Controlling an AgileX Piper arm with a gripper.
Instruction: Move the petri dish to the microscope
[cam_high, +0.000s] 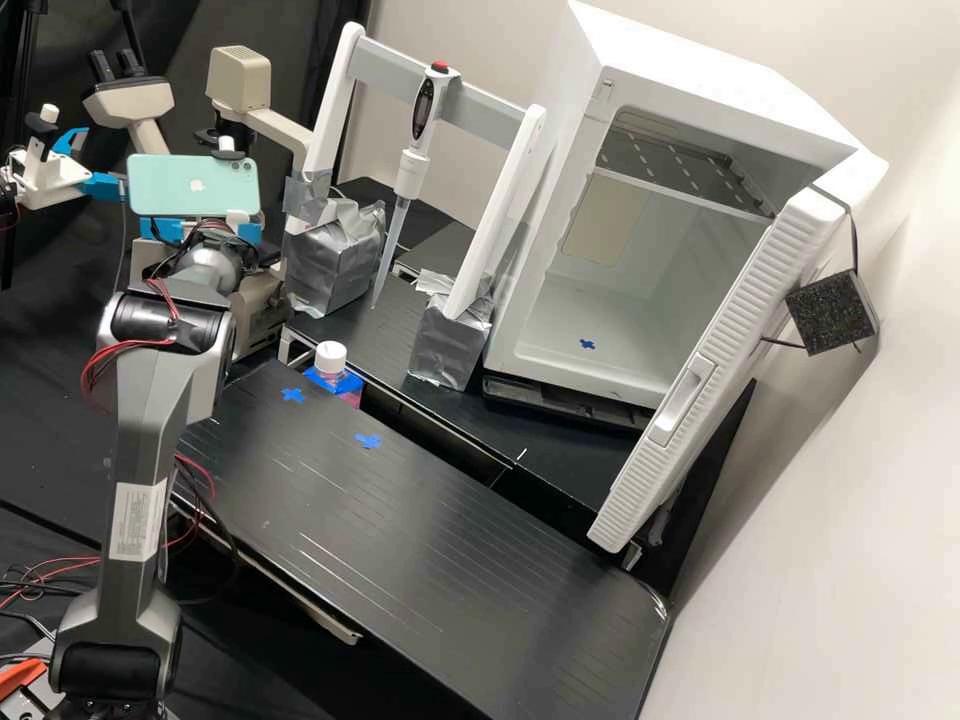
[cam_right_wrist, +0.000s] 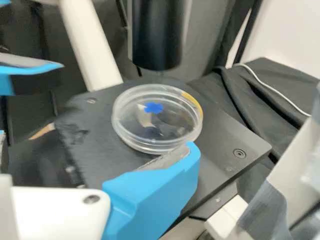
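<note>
Over on the microscope (cam_high: 240, 78), the petri dish (cam_right_wrist: 156, 127) lies flat on the black stage (cam_right_wrist: 215, 145), beneath a black cylinder (cam_right_wrist: 156, 35). I see my gripper (cam_high: 205, 232) with its 2 blue fingers (cam_right_wrist: 155, 192) spread wide, 1 tip right at the dish's rim; I can't tell whether it touches. Near the bench's 2 blue crosses stands a white-capped bottle (cam_high: 331, 358).

Across the lower middle of the high view, 2 blue tape crosses (cam_high: 368, 440) are borne by the black bench top (cam_high: 430, 540), 2 silver-taped blocks (cam_high: 450, 345) by the raised black surface (cam_high: 375, 335) near centre, and, in the wrist view, the petri dish (cam_right_wrist: 172, 122) by the black microscope stage (cam_right_wrist: 225, 135).
</note>
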